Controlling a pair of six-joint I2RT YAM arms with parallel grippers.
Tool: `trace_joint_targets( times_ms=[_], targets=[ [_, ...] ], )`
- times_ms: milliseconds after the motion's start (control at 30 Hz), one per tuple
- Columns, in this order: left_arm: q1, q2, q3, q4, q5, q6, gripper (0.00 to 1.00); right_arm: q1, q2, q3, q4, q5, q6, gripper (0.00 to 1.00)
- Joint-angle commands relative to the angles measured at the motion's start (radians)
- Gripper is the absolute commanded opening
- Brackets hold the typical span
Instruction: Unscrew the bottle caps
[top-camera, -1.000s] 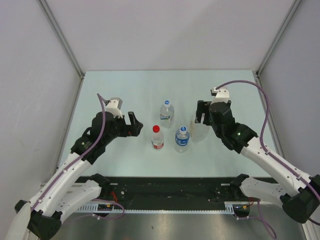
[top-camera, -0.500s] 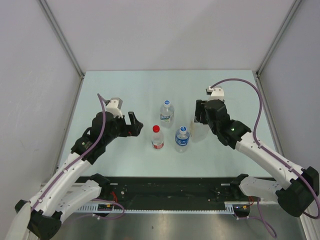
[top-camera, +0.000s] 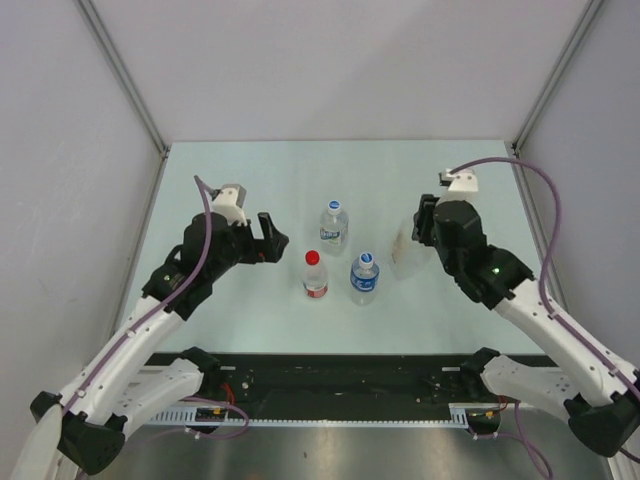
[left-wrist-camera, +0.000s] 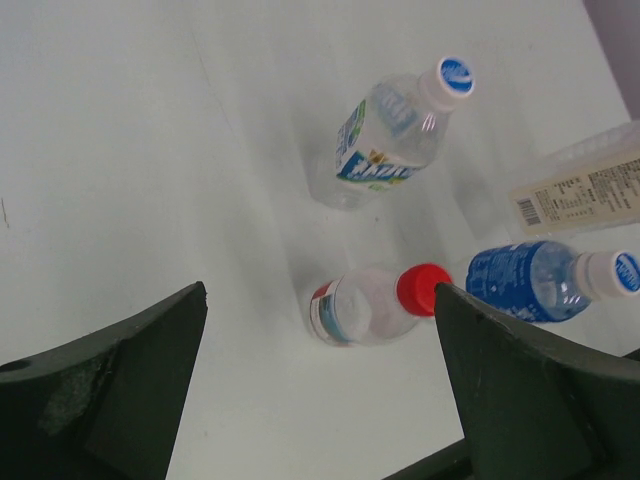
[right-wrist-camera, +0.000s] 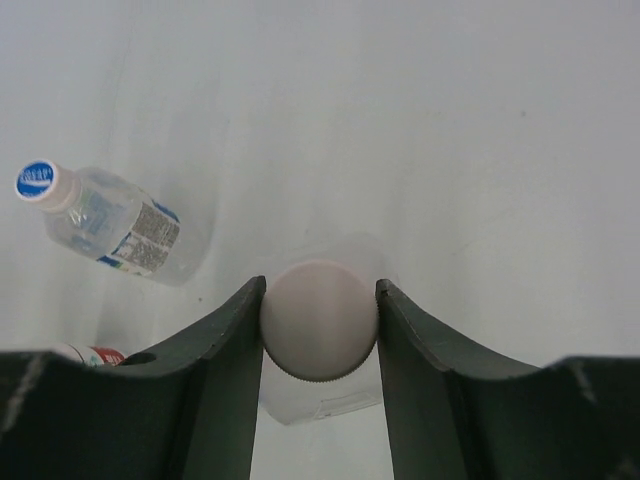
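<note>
Right jaws now against white cap (right-wrist-camera: 319, 333)

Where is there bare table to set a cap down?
Free: the far strip of table behind the white-and-blue-labelled bottle; the near strip in front of the red-capped bottle and blue-labelled bottle. Crowded: the middle, between the left gripper and the right gripper clamping the white cap.

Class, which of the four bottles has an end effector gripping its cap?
The large bottle on the right: the right end effector clasps its white cap, the only white one and the only one touched.
</note>
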Motion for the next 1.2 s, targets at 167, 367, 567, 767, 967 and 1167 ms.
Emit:
trace_joint_targets(
  times_ms=[167, 367, 567, 767, 967, 1167],
  targets=[
    [-0.033, 0.029, 0.162, 0.328, -0.043, 0.018, 1.00, -0.009, -0.183, 0.280, -0.120, 0.202, -0.050, 0.00],
    [-0.065, 0.114, 0.343, 0.415, 0.239, 0.090, 1.00, -0.069, -0.116, 0.509, -0.219, -0.163, 0.013, 0.00],
    [-0.075, 0.150, 0.432, 0.489, 0.438, 0.116, 1.00, -0.306, -0.047, 0.655, -0.266, -0.593, 0.143, 0.00],
    [-0.130, 0.171, 0.470, 0.409, 0.451, 0.274, 1.00, -0.362, 0.062, 0.738, -0.275, -0.831, 0.356, 0.00],
    [-0.284, 0.184, 0.429, 0.362, 0.244, 0.473, 1.00, -0.377, 0.078, 0.689, -0.186, -0.937, 0.516, 0.00],
    [-0.394, 0.216, 0.361, 0.413, 0.077, 0.596, 1.00, -0.353, 0.078, 0.692, -0.221, -0.925, 0.519, 0.00]
  ],
)
